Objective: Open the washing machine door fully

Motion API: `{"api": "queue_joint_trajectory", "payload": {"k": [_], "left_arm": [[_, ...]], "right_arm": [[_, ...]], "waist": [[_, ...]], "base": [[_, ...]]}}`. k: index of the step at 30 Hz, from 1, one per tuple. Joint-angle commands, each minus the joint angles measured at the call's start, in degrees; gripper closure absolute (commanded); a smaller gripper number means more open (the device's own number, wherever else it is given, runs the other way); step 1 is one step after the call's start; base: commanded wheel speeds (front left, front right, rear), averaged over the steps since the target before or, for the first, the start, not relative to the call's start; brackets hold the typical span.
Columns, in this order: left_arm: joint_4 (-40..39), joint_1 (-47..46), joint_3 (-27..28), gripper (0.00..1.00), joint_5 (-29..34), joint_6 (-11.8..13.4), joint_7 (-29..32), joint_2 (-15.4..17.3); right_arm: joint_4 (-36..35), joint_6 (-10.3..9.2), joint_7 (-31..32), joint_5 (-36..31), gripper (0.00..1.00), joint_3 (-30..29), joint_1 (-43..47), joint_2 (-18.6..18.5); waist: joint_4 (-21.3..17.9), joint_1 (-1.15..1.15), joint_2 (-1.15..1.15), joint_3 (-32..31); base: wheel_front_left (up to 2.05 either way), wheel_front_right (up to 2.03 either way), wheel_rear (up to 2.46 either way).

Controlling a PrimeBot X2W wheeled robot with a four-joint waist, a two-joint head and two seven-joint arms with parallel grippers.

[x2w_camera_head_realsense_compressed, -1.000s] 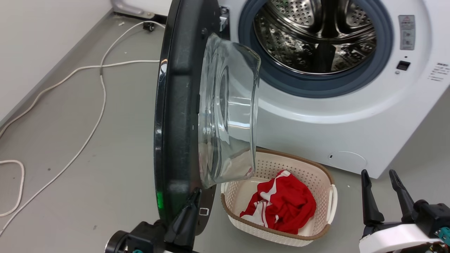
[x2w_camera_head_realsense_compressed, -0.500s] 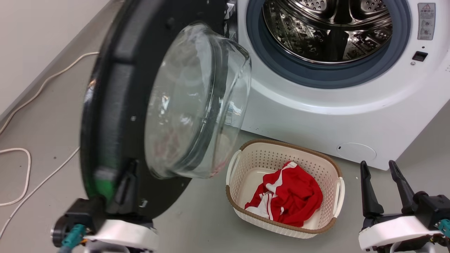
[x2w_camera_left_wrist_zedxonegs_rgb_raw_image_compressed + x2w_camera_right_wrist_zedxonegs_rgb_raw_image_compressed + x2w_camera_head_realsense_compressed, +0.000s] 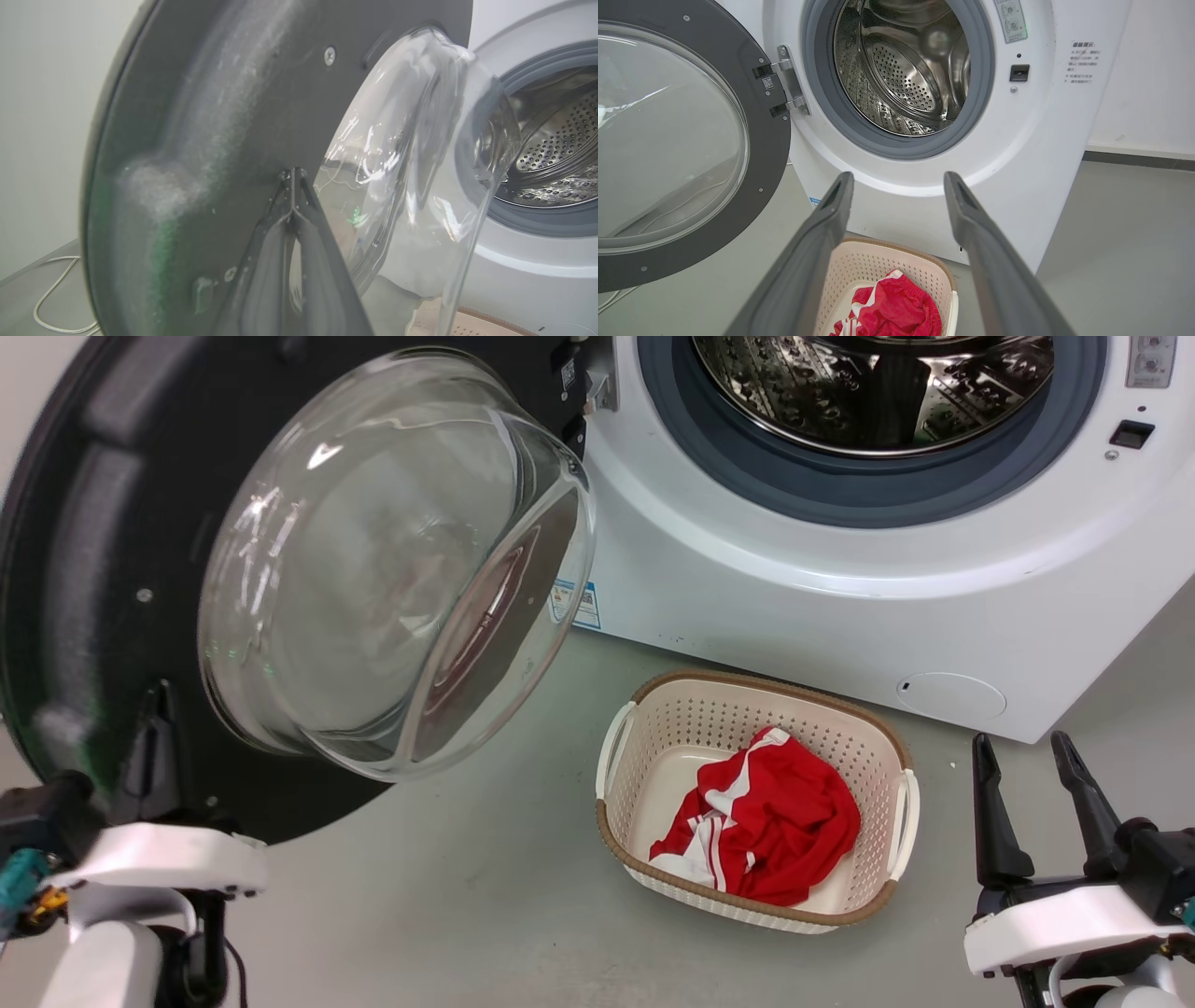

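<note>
The washing machine door (image 3: 93,569) stands swung wide open at the left, its clear glass bowl (image 3: 373,569) bulging toward me. My left gripper (image 3: 161,695) is shut, its joined tips resting against the door's black inner face near the lower rim. In the left wrist view the shut left gripper (image 3: 292,175) touches the door (image 3: 233,93) beside the glass. The white washing machine (image 3: 840,616) shows its steel drum (image 3: 868,383). My right gripper (image 3: 1019,742) hangs open at the lower right, holding nothing. In the right wrist view the right gripper (image 3: 899,177) points at the washing machine (image 3: 1041,140), with the door (image 3: 770,140) at the left.
A cream perforated basket (image 3: 611,747) with a red garment (image 3: 775,821) sits on the grey floor before the machine, between my two arms. A white cable (image 3: 51,289) lies on the floor beyond the door, by the wall. The door's hinge (image 3: 789,79) is on the machine's left side.
The door has swung from edge-on to wide open toward the left, with my left gripper moving left along with it. The head camera has shifted. The right gripper has stayed open and still.
</note>
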Motion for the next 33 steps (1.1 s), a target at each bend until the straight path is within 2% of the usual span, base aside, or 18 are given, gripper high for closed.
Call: {"api": "queue_joint_trajectory", "payload": {"k": [1, 4, 12, 18, 23, 28, 33], "left_arm": [[1.6, -1.6, 1.3, 1.0, -0.3, 0.0, -0.4, 0.8], [5.4, -4.0, 3.3, 1.0, -0.7, -0.8, -0.6, 1.9], [15.8, -10.6, 6.4, 1.0, -0.9, -4.9, -0.9, 4.7], [19.1, -13.1, 7.7, 1.0, 0.9, -6.1, -0.9, 5.2], [17.8, -10.8, 8.7, 1.0, 2.9, -6.3, -0.9, 3.9], [13.2, -6.0, 8.2, 1.0, 6.0, -5.4, -0.9, 2.5], [7.0, 0.5, 6.2, 1.0, 8.4, -3.9, -0.9, -0.3]], "right_arm": [[-0.4, -0.04, 0.0, -0.6, 0.0, -0.1, -0.5, 0.1], [-0.6, -0.04, 0.3, -0.5, 0.0, 0.1, -1.1, 0.1], [-0.2, -0.04, 0.2, -0.7, 0.0, 0.4, -1.7, 0.1], [0.1, -0.03, 0.0, -0.7, 0.0, 0.2, -1.9, 0.1], [0.6, -0.04, -0.6, -0.1, 0.0, 0.3, -1.8, 0.1], [1.7, -0.04, -1.4, 0.5, 0.0, 0.6, -0.8, 0.1], [2.3, -0.03, -2.0, 1.0, 0.0, 0.7, 0.0, 0.1]], "waist": [[-0.1, 0.0, 0.0, 0.4], [-0.2, 0.0, 0.0, 0.8], [-0.9, 0.0, 0.0, 1.2], [-1.4, 0.0, 0.0, 1.0], [-2.2, 0.0, 0.0, 0.1], [-3.3, 0.0, 0.0, -1.8], [-4.8, 0.0, 0.0, -3.6]], "base": [[0.0, 0.0, 0.0], [0.0, 0.0, 0.0], [0.0, 0.0, 0.0], [0.0, 0.0, 0.0], [0.0, 0.0, 0.0], [0.0, 0.0, 0.0], [0.0, 0.0, 0.0]]}}
